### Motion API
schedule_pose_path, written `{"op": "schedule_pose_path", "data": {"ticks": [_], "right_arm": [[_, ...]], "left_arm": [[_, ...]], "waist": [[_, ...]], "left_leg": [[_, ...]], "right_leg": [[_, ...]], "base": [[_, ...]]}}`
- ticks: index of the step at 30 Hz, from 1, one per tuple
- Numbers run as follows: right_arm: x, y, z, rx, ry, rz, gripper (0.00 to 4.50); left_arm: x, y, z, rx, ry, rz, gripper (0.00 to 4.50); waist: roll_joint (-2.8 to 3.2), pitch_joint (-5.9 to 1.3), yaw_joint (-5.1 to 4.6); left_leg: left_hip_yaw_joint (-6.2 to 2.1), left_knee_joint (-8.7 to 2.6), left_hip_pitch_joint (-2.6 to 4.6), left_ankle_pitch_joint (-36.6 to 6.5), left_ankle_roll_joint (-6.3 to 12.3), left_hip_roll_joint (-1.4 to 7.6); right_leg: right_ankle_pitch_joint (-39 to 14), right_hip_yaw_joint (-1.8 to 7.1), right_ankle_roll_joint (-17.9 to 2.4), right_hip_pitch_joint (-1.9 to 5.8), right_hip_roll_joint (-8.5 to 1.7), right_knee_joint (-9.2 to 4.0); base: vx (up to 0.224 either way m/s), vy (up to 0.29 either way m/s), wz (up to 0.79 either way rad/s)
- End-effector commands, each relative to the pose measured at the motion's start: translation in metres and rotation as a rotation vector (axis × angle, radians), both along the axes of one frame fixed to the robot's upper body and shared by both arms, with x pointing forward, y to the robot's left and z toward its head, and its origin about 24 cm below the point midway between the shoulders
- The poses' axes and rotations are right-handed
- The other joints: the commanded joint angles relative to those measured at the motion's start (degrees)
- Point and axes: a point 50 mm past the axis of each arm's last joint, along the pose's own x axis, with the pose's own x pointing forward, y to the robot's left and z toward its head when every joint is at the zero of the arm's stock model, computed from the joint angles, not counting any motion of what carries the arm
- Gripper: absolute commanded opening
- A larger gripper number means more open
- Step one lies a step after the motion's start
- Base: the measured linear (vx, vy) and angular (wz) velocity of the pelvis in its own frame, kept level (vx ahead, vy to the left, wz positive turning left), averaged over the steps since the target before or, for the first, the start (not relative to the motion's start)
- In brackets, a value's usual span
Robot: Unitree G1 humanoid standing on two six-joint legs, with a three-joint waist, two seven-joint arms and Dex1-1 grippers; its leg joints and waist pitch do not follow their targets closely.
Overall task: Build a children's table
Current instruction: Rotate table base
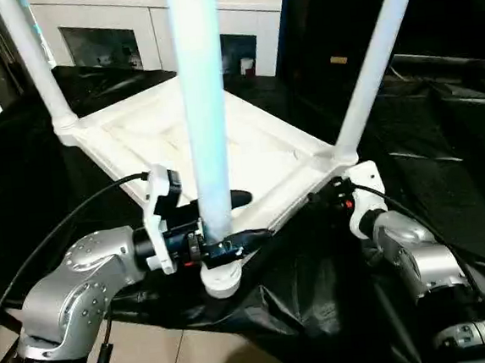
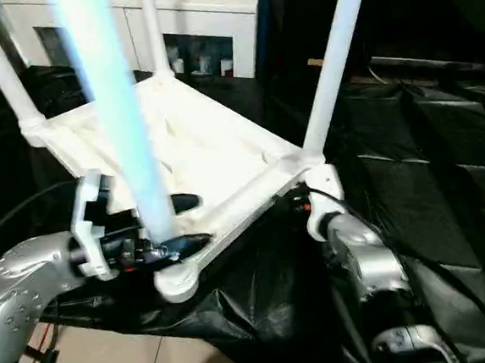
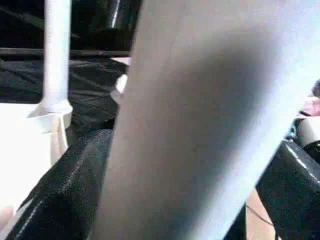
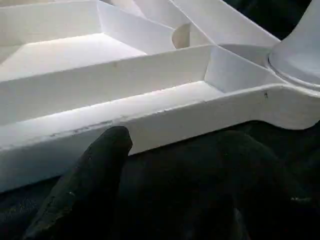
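The white table top (image 1: 256, 146) lies upside down on black cloth, ribbed underside up. White legs stand in its corner sockets: one at the far left (image 1: 32, 55), one at the right (image 1: 376, 59), and a near one (image 1: 202, 108) in the front socket (image 1: 221, 278). My left gripper (image 1: 229, 221) is shut on that near leg just above the socket, and its black fingers (image 3: 60, 190) press both sides of the tube. My right gripper (image 1: 330, 196) sits at the right corner, just below the table's rim (image 4: 150, 125). It is open, with one finger (image 4: 85, 185) lying on the cloth.
Black cloth (image 1: 442, 130) covers the work surface and hangs over the near edge to the tiled floor (image 1: 173, 357). A white cabinet with glass doors (image 1: 127, 30) stands behind. A black cable (image 1: 68, 222) runs to my left wrist.
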Motion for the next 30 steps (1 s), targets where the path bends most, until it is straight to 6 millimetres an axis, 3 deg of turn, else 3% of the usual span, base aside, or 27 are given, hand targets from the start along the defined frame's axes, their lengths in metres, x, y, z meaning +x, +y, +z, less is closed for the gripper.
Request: {"op": "schedule_pose_path", "data": {"ticks": [1, 5, 7, 12, 14, 20, 22, 30], "right_arm": [[0.009, 0.015, 0.007, 0.018, -0.018, 0.051, 3.27], [0.012, 0.031, 0.006, 0.019, -0.011, 0.112, 3.27], [0.013, 0.047, 0.006, 0.029, -0.011, 0.181, 3.27], [0.015, 0.062, 0.006, 0.021, -0.012, 0.229, 3.27], [0.018, 0.064, 0.005, 0.013, -0.02, 0.22, 3.27], [0.022, 0.066, 0.005, 0.015, -0.024, 0.196, 3.27], [0.022, 0.068, 0.005, 0.023, -0.026, 0.203, 3.27], [0.022, 0.07, 0.003, 0.034, -0.03, 0.217, 3.27]], "left_arm": [[-0.002, -0.016, 0.005, -0.014, -0.007, -0.078, 4.48], [-0.001, -0.026, 0.003, -0.01, -0.002, -0.106, 4.48], [-0.001, -0.036, 0.003, -0.007, -0.004, -0.139, 4.48], [0.002, -0.049, 0.004, -0.004, -0.023, -0.18, 4.48], [0.004, -0.054, 0.003, -0.003, -0.027, -0.191, 4.48], [0.015, -0.067, 0.001, 0.016, -0.074, -0.181, 4.48], [0.019, -0.071, 0.001, 0.019, -0.088, -0.175, 4.48], [0.028, -0.091, -0.004, 0.045, -0.126, -0.131, 4.48]], "waist": [[0.45, -3.63, -0.23], [0.05, -3.65, -0.79], [-0.14, -3.78, -1.44], [0.0, -3.92, -2.11], [0.0, -3.94, -2.29], [0.21, -3.99, -1.99], [0.28, -3.92, -1.98], [0.54, -3.97, -2.02]], "left_leg": [[-0.26, -4.07, 0.43, -16.0, -1.7, 0.81], [-0.2, -3.98, 0.15, -15.3, -1.67, 0.75], [-0.25, -3.89, -0.33, -13.6, -1.25, 0.71], [-0.27, -3.73, -0.49, -11.5, -0.98, 0.77], [-0.23, -3.68, -0.54, -11.2, -0.77, 0.71], [0.08, -3.49, 0.2, -11.8, -0.28, 0.78], [-0.07, -3.63, -0.04, -12.0, -0.35, 0.82], [-0.14, -3.61, 0.13, -13.9, -0.41, 0.88]], "right_leg": [[-20.3, 2.48, -7.6, 2.4, -3.52, -4.6], [-20.2, 2.53, -7.6, 2.61, -3.66, -4.64], [-18.7, 2.5, -7.8, 3.0, -3.67, -4.38], [-15.4, 2.5, -9.2, 3.13, -3.75, -4.03], [-14.7, 2.49, -9.8, 3.24, -3.73, -3.97], [-13.2, 2.66, -10.7, 2.88, -3.65, -4.05], [-13.2, 2.6, -10.8, 3.15, -3.73, -3.94], [-14.7, 2.51, -10.8, 3.13, -3.69, -4.32]], "base": [[0.0, 0.0, 0.0], [0.0, 0.0, 0.0], [0.0, 0.0, 0.0], [0.0, 0.0, 0.0], [0.0, 0.0, 0.0], [0.0, 0.0, 0.0], [0.0, 0.0, 0.0], [0.0, 0.0, 0.0]]}}
